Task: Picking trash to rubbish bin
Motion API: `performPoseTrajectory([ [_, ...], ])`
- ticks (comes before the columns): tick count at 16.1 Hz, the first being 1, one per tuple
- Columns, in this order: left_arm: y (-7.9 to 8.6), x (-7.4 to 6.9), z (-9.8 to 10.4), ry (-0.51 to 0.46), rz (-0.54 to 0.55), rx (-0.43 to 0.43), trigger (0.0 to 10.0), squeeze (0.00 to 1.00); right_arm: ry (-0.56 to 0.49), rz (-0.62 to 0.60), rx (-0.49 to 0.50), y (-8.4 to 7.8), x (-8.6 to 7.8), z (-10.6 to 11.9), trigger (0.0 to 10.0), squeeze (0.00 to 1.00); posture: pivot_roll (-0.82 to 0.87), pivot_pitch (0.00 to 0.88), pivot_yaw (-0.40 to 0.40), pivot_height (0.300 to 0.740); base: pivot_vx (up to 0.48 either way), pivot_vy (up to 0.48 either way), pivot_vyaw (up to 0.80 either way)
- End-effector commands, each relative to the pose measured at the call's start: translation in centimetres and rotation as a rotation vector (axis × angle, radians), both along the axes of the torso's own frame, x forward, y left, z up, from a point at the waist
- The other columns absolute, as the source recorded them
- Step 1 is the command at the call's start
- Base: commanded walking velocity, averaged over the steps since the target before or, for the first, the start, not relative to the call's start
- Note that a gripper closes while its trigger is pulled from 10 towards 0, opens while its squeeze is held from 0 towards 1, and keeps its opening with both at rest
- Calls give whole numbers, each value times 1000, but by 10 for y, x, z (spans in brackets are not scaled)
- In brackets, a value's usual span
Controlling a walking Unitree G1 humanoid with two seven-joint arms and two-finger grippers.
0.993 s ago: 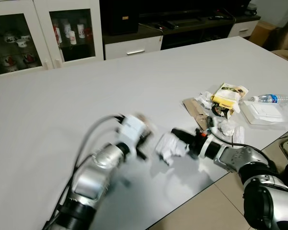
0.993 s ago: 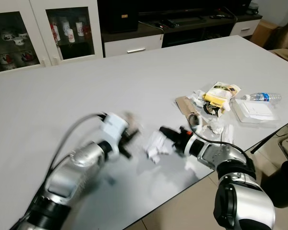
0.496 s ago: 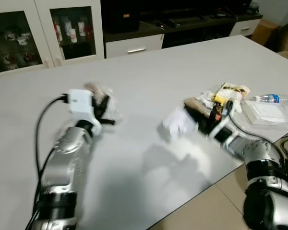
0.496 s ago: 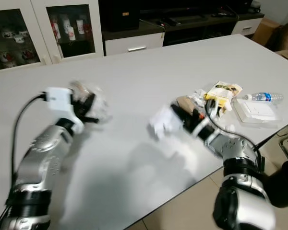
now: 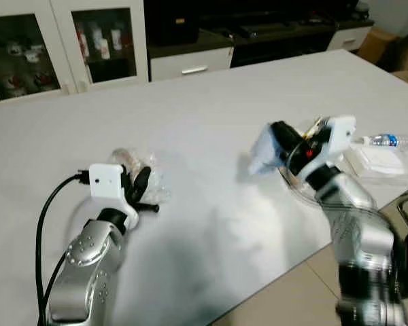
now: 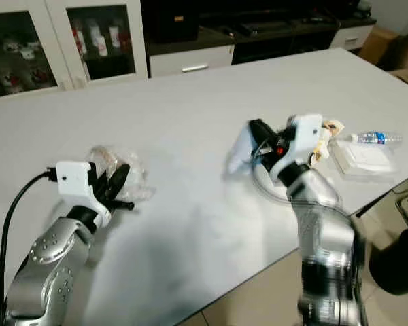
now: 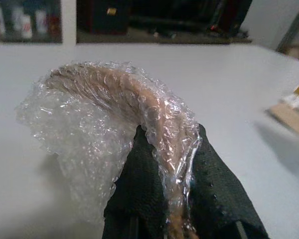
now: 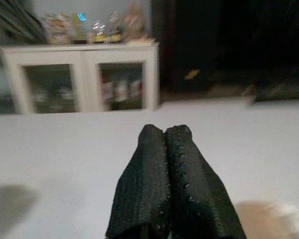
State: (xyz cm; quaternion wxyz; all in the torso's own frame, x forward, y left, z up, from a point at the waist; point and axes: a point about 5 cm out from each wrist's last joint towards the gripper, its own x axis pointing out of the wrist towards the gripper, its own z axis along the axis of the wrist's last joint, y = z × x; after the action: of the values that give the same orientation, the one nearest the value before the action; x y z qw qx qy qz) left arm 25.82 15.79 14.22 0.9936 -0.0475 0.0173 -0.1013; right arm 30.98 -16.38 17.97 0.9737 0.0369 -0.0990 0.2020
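**Both arms lifted over the white table, each carrying a piece of trash**

Left eye view: The left arm is reaching forward from the near edge of the table [image 5: 190, 115], its silver forearm angling up and its white wrist camera box facing the viewer. The left gripper [image 5: 141, 187] is pinching a crumpled wad of bubble wrap [image 5: 132, 170] just above the tabletop. The right arm is bending up at the elbow over the table's right side, forearm pointing inward and toward the left. The right gripper [image 5: 280, 136] is holding a crumpled white paper [image 5: 264, 152] in the air, blurred. Behind it, a pile of wrappers [image 5: 323, 132] is lying on the table, with a clear plastic bottle [image 5: 384, 140] and a flat white container [image 5: 370, 157] beside it near the right edge.

Right eye view: The same scene is showing, with a glass-fronted white cabinet [image 6: 68, 41] standing beyond the table's far edge.

Left wrist view: The two black fingers [image 7: 139, 199] are clamping on a fold of the bubble wrap, which is arching up over their tips; something brownish is showing inside the wrap.

Right wrist view: The black fingers [image 8: 149, 189] are pressing together at their tips, pointing over the table toward the cabinet; the paper cannot be made out here.
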Motion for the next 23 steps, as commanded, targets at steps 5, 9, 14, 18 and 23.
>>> performPoseTrajectory([
  [5, -13, 0, 14, -69, -39, 30, 10000, 0, -448, -221, -555, 19, -27, 27, 10000, 0, -56, 0, -87, 740, 0, 0, 0],
  [9, -19, 0, 16, -79, -61, 19, 10000, 0, -523, -232, -721, 28, -35, 15, 10000, 0, -63, 0, -78, 740, 0, 0, 0],
  [14, -22, 3, 18, -101, -66, 82, 10000, 0, -476, -262, -762, 28, -38, 1, 10000, 0, -63, 0, -80, 740, 0, -50, 0],
  [18, -25, 1, 14, -92, -84, 113, 10000, 0, -326, -322, -666, 20, -34, -10, 10000, 0, -62, 0, -83, 740, 0, -454, 0],
  [23, -27, 1, 11, -84, -98, 129, 10000, 0, -259, -312, -636, 21, -37, -14, 10000, 0, -67, 0, -85, 740, 0, -480, 0],
])
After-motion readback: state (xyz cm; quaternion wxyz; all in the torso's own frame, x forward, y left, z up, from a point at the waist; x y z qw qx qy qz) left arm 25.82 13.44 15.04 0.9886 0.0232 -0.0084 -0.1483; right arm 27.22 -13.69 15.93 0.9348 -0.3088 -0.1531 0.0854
